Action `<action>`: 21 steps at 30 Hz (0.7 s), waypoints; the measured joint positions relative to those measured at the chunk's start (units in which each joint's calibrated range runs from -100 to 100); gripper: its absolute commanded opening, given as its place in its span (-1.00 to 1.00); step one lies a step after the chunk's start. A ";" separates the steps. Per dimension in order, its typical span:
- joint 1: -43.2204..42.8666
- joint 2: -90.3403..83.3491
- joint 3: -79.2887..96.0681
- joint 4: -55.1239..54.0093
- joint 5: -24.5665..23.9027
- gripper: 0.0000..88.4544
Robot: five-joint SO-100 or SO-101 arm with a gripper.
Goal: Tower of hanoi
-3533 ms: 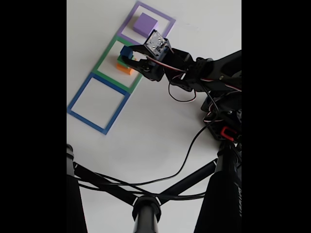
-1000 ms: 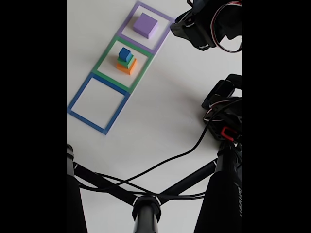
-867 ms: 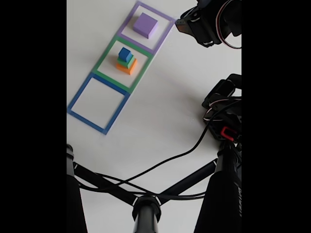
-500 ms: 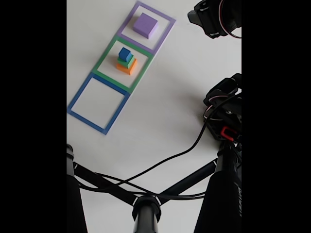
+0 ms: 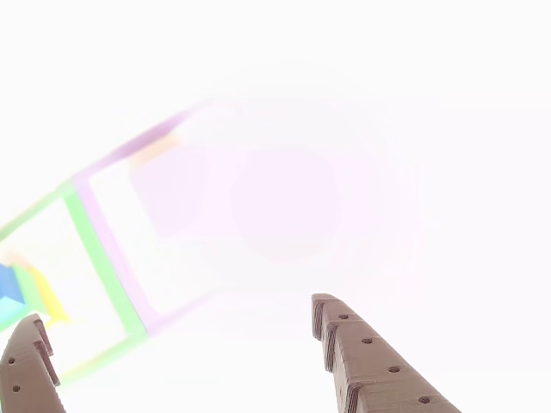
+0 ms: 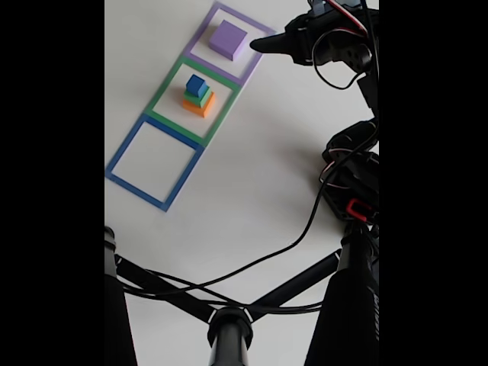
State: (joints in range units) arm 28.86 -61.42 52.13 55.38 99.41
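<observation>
Fixed view high above the bench, looking down, other view low behind the end effector, overexposed, both sharing the purple tape square.

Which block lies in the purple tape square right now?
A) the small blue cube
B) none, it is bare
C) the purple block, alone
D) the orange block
C: in the fixed view the purple block lies alone in the purple tape square, while the blue cube tops the stack in the green tape square.

I count four blocks: one purple block, plus blue, green, orange stacked beside it. Three tape squares.
</observation>
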 measured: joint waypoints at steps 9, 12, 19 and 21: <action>-0.16 2.62 17.15 -23.19 0.00 0.09; -0.16 6.67 22.89 -34.59 0.00 0.09; -0.16 17.98 27.07 -52.49 0.00 0.08; -0.16 21.27 27.85 -57.22 0.00 0.08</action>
State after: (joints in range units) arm 28.69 -40.14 79.98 -1.85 99.41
